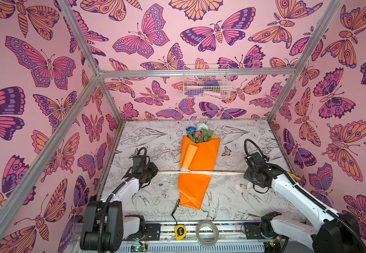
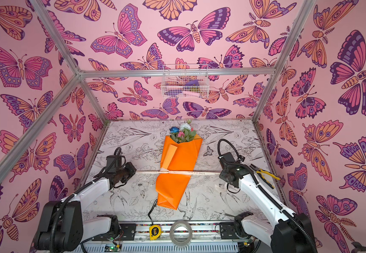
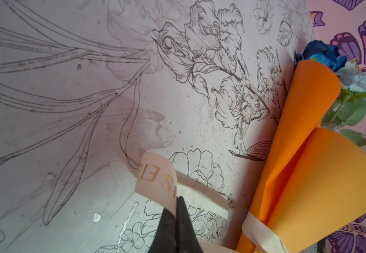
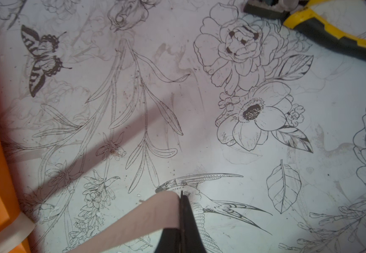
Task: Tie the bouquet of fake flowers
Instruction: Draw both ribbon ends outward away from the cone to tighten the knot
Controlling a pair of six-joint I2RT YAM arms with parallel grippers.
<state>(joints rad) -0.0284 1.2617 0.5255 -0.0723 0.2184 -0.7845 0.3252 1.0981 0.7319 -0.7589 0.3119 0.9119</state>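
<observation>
The bouquet (image 1: 196, 166) lies mid-bench (image 1: 147, 140), blooms toward the far side, with a ribbon (image 1: 221, 173) stretched straight across its waist. The left claw (image 1: 157, 172) is clamped on the ribbon's left end, and the right claw (image 1: 244, 174) on its right end.

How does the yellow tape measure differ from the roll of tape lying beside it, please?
The tape measure is a compact yellow-and-black case, while the tape roll is an open, translucent grey ring. The tape roll looks the larger of the two. A black cord trails from the tape measure toward the bouquet, and the tape roll has none. Both lie side by side, nearer the camera than the bouquet.
</observation>
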